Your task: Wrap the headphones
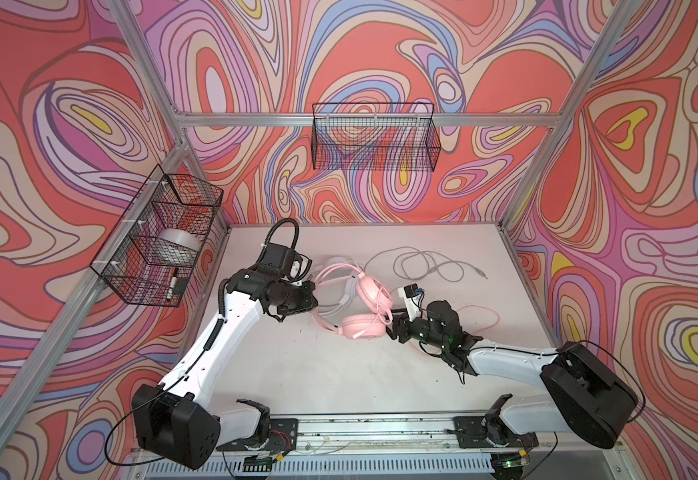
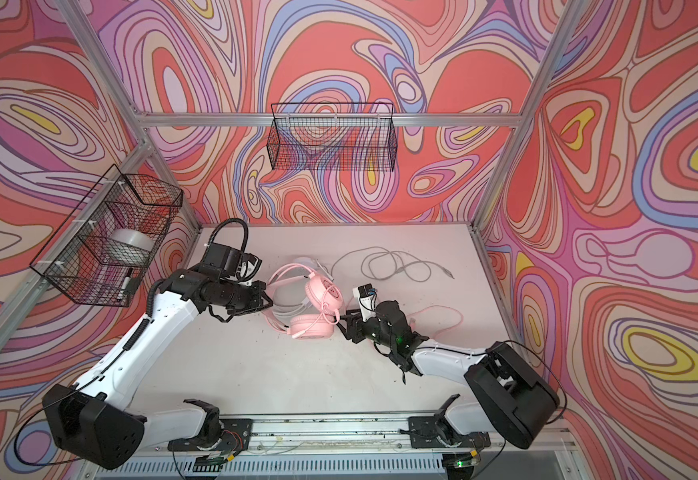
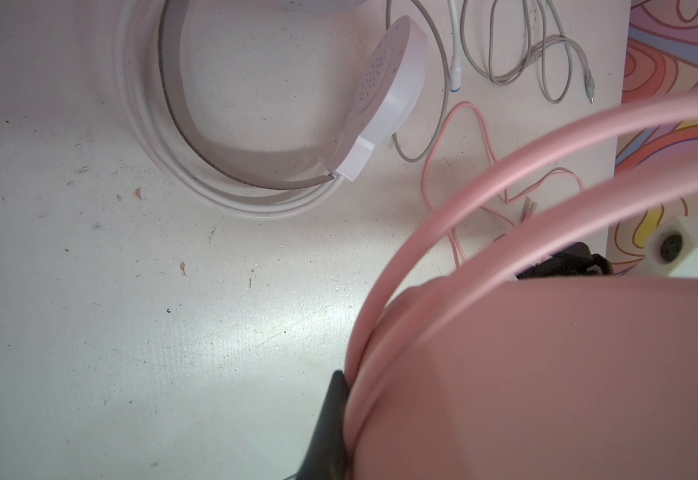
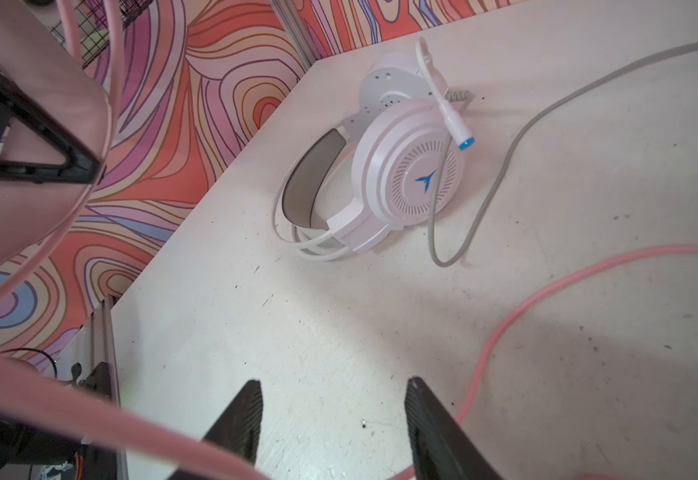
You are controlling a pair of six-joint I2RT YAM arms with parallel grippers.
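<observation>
Headset (image 1: 370, 293) — pink — sits clamped by its band in left end effector (image 1: 314, 297), right end effector (image 4: 332, 388) spread apart.

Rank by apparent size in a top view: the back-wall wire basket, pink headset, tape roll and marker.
Largest to smallest:
1. back-wall wire basket, clearly the widest
2. pink headset
3. tape roll
4. marker, thin and short

The basket hangs farther back than the rest, so this ranks looks only, not true size.

Above the table (image 1: 339, 374), midway back, front headset (image 1: 374, 291); just behind it, rear headset (image 4: 405, 178); right of that, loose cable (image 1: 422, 266); left gripper (image 1: 313, 297) left of both headsets, right gripper (image 1: 391, 322) right; on the left wall, basket (image 1: 156, 241) holding roll (image 1: 179, 245) and marker (image 1: 172, 284).
</observation>
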